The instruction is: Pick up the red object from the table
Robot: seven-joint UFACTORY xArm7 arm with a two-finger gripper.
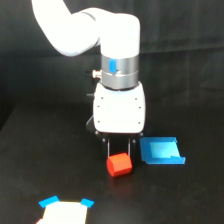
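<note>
A white robot arm's pincer [119,146] hangs directly over the red object [119,165] on the black bench [200,200], its thin fingers spread narrowly above the block's top, so a slightly off-centre descent could knock it toward the nearby blue piece [161,151].

The gripper [119,148] hangs straight down over the table [30,160], fingers spread either side of the red object [119,164] just beneath — a blue piece [161,150] lies beside it, toward the exterior view's right.
</note>
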